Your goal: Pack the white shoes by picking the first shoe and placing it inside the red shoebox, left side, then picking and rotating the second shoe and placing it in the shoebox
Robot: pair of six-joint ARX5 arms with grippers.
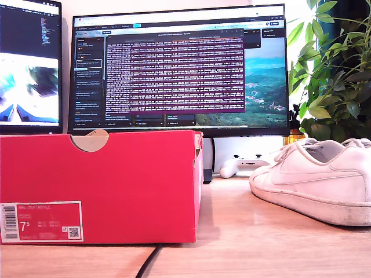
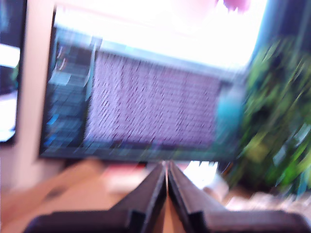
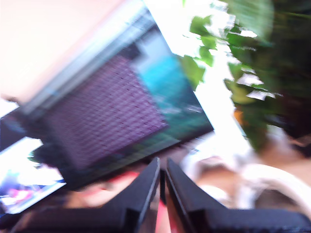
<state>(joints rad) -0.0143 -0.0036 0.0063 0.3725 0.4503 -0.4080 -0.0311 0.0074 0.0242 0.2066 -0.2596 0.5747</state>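
My first gripper [image 2: 166, 177], the dark end effector seen in the blurred first wrist view, has its two fingers pressed together with nothing between them, pointed toward a wide monitor [image 2: 146, 97] and green foliage [image 2: 277, 141]. My second gripper [image 3: 162, 177], in the tilted and equally blurred second wrist view, shows its fingers nearly together with only a thin slit between, also empty; beyond its tips lie a smear of red, a pale rounded shape that cannot be made out, the monitor [image 3: 112, 111] and leaves [image 3: 252, 73]. Neither arm appears in the exterior view.

In the exterior view, the red shoebox [image 1: 98, 185] fills the lower left of the frame, standing on the wooden bench [image 1: 261, 243], its half-round notch at the top edge and its barcode label marked 7.5 at the lower left corner. The white shoes [image 1: 319, 179] rest on the bench at the right of the frame, well apart from the box, one in front with its toe pointing toward the box and the other mostly hidden behind it. A white game controller [image 1: 243, 165] lies between box and shoes, farther back. The monitor [image 1: 179, 69] stands behind the box, a second screen [image 1: 29, 63] at the upper left, a leafy plant [image 1: 336, 69] at the upper right. A dark cable [image 1: 149, 262] runs off the bottom edge.
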